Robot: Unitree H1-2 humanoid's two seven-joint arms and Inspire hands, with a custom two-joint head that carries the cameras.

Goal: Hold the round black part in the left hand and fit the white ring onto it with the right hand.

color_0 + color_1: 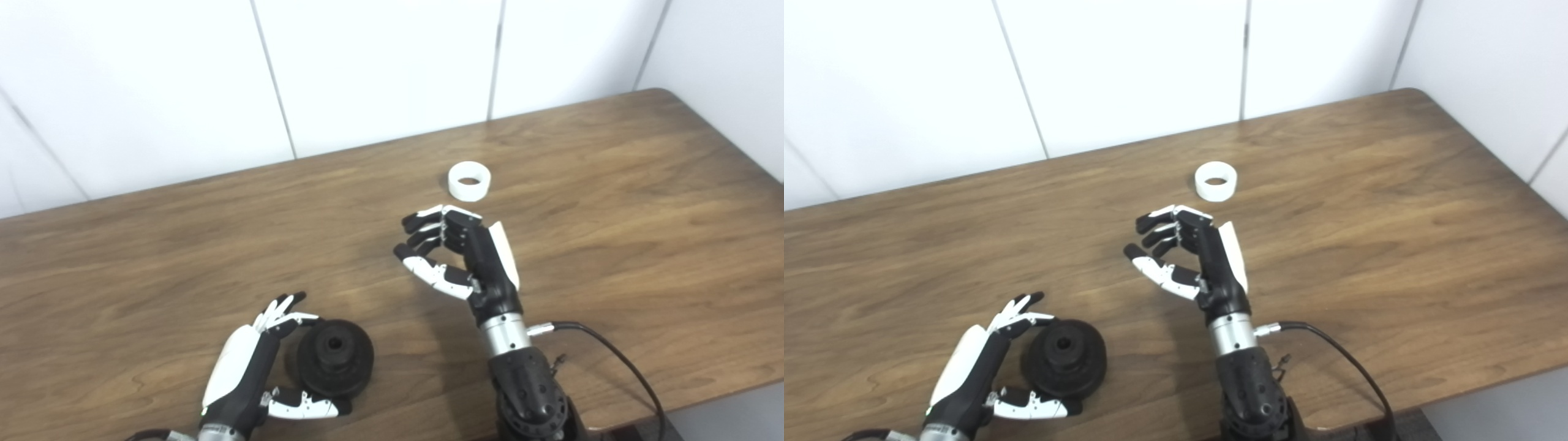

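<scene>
The round black part (335,357) lies flat on the wooden table (612,202) near the front left, its centre hole facing up. My left hand (257,361) is open around it, fingers at its left side and thumb along its front edge; whether they touch is unclear. The white ring (470,180) lies on the table further back, right of centre. My right hand (456,251) hovers just in front of the ring, open, fingers curled toward the left with nothing between them.
White wall panels (367,73) rise behind the table's far edge. A black cable (618,361) runs from my right wrist over the front right of the table. The table's right corner (661,95) is rounded.
</scene>
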